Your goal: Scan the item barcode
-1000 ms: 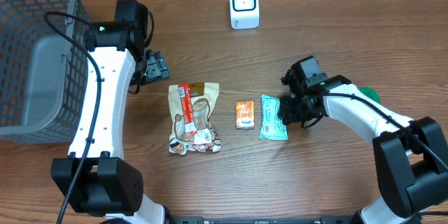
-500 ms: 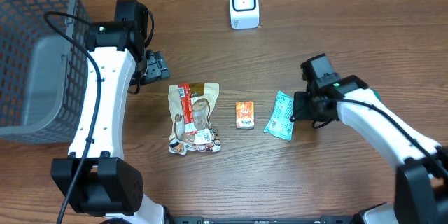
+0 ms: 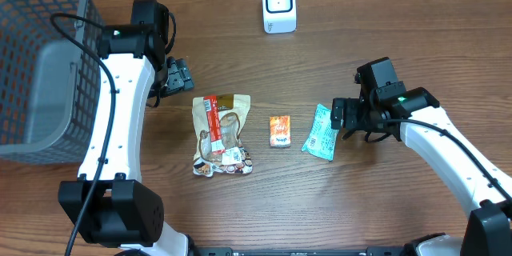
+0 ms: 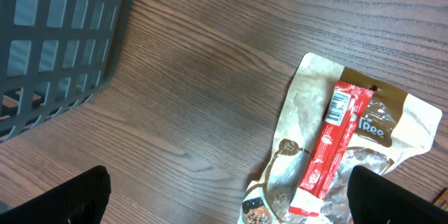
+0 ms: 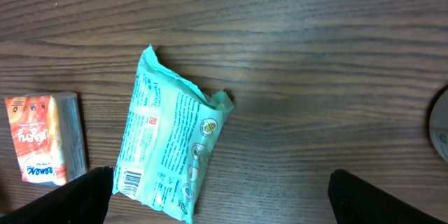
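- Teal packet (image 3: 321, 132): flat on the table (image 3: 416, 32), right of centre, with its barcode (image 5: 127, 179) facing up at one end.
- Right gripper (image 3: 346, 116): just beside the packet's right edge, jaws wide apart, holding nothing.
- Left gripper (image 3: 178, 76): toward the left edge near the grey basket (image 3: 40, 56), jaws spread, empty.
- White scanner (image 3: 279, 6): at the middle of the far edge.
- Small orange packet (image 3: 278, 130): just left of the teal packet.
- Beige pouch (image 3: 222, 140): at the centre, with a red bar (image 3: 210, 118) lying on it.
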